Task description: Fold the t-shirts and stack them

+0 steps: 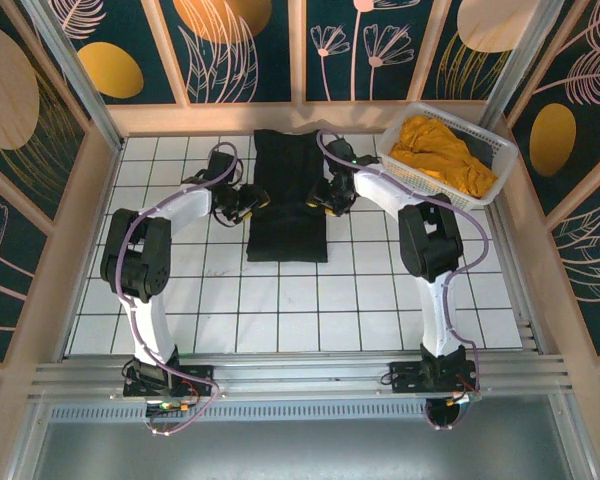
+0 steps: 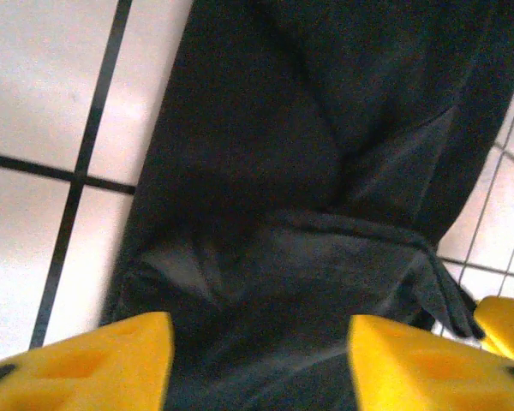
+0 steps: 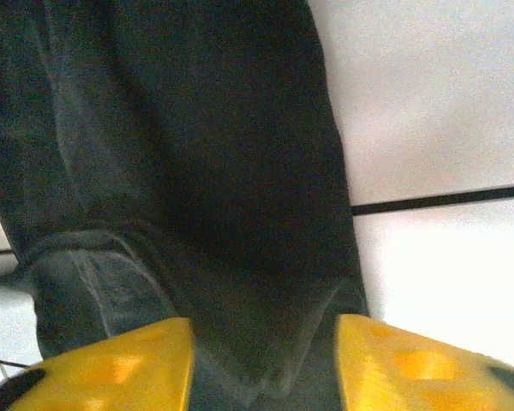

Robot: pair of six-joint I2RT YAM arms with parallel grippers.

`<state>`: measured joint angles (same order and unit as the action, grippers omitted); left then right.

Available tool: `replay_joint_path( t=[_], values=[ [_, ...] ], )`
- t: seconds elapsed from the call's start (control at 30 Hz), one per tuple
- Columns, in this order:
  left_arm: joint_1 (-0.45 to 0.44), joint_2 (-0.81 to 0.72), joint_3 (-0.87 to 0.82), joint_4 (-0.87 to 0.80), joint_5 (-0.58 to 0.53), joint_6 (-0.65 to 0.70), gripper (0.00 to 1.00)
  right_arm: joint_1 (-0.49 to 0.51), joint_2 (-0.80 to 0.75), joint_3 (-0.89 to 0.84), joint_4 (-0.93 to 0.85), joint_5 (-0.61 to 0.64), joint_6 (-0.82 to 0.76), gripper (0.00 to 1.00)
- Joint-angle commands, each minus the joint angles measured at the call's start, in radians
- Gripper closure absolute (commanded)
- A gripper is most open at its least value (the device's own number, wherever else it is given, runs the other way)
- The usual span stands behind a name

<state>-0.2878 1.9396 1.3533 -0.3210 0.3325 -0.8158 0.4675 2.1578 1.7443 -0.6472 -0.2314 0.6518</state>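
This is a robot lab test cell. The left arm [image 1: 140,260] and right arm [image 1: 430,245] are bolted to an aluminium rail [image 1: 300,378] at the near edge of a white tiled surface [image 1: 280,320]. Wood-framed panels [image 1: 240,50] printed with leaves and flowers box it in on 3 sides.

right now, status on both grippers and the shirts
Left gripper and right gripper open, each straddling a side edge of the black t-shirt. Shirt folded narrow, lying flat. Mustard-yellow t-shirt in the basket, far right, out of the way.
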Motion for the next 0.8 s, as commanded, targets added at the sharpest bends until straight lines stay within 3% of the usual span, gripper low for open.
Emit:
replay_joint_path(
  t=[0.0, 0.13, 0.33, 0.53, 0.77],
  values=[
    [0.006, -0.098, -0.039, -0.013, -0.053, 0.015, 0.33, -0.011, -0.082, -0.006, -0.011, 0.068, -0.021, 0.35],
    [0.005, -0.266, -0.253, 0.01, -0.048, -0.044, 0.36, -0.006, -0.243, -0.19, 0.049, 0.101, 0.004, 0.34],
    [0.002, -0.388, -0.528, 0.131, 0.066, -0.2, 0.45, 0.05, -0.391, -0.493, 0.133, 0.02, 0.089, 0.37],
    [-0.004, -0.326, -0.573, 0.206, 0.124, -0.254, 0.46, 0.074, -0.4, -0.638, 0.248, -0.097, 0.183, 0.38],
    [-0.024, -0.25, -0.564, 0.273, 0.154, -0.266, 0.56, 0.074, -0.31, -0.638, 0.306, -0.157, 0.223, 0.43]
  ],
)
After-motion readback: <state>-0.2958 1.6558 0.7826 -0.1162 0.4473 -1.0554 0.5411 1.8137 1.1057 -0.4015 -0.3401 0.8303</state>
